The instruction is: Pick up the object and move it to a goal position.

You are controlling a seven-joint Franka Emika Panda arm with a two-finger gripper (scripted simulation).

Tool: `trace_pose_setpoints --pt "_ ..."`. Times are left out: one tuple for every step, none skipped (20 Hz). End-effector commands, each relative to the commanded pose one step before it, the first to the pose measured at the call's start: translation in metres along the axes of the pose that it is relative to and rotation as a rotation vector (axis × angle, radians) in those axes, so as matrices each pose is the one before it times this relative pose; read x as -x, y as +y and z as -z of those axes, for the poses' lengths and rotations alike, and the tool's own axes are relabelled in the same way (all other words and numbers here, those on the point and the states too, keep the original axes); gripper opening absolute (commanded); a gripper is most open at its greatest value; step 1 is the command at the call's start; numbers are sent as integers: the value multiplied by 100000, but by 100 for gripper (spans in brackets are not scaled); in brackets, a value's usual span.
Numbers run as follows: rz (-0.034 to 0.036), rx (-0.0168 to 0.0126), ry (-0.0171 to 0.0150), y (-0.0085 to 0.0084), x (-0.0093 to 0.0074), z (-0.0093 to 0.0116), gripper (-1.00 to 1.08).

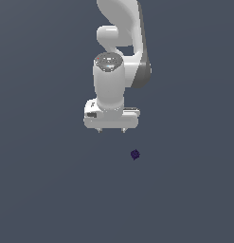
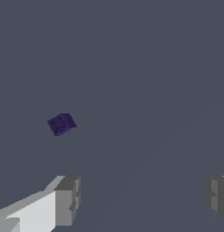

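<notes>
Pointing straight down, the white robot hand (image 1: 111, 130) is seen in the exterior view at the end of the white Franka arm (image 1: 119, 52), suspended above the plain dark grey-blue bench (image 1: 42, 190). The hand is released: in the wrist view its two grey-tipped fingers (image 2: 67, 200) are spread wide, with only bare bench surface visible between them, and nothing is gripped.

The object, a tiny dark purple-blue block (image 1: 135, 154), is located on the bench, below the hand in the exterior view and offset toward the exterior view's right. It is clear of both fingers and is not touched by any part of the hand. In the wrist view the object (image 2: 61, 124) is shown as a small cube-like piece with several darker round dimples on its upper face, turned at an angle to the line joining the fingers and lying outside the gap between them.
</notes>
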State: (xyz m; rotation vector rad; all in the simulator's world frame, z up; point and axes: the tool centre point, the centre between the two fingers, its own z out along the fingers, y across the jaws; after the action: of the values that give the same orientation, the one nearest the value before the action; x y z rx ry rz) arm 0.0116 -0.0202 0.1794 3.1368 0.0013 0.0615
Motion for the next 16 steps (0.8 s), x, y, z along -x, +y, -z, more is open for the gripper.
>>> trace_pose_setpoints --pt "0 0 0 1 0 0 100" --pt "75 62 -1 23 -6 -21 100" --pt "242 204 -5 50 -18 -63 100" --pt "372 324 -8 95 -28 -101 100" --pt "483 448 -10 133 -34 -132 100" --pt "530 553 -9 182 -34 -151 100" --pt "407 527 -2 192 -20 -124 100" --pt "197 408 7 176 -2 -75 100" --pt "7 267 14 145 13 -27 100" --pt "-118 138 17 102 20 8 100" --pt "-151 31 14 47 18 25 100" --pt "-78 -59 3 2 5 15 100" --pt "174 -53 -17 -81 -22 -23 100" --pt "387 -45 -33 -112 -44 -66 100" --pt "607 -22 -49 -152 -67 -108 100" --pt "823 -7 -65 -190 -90 -150 100"
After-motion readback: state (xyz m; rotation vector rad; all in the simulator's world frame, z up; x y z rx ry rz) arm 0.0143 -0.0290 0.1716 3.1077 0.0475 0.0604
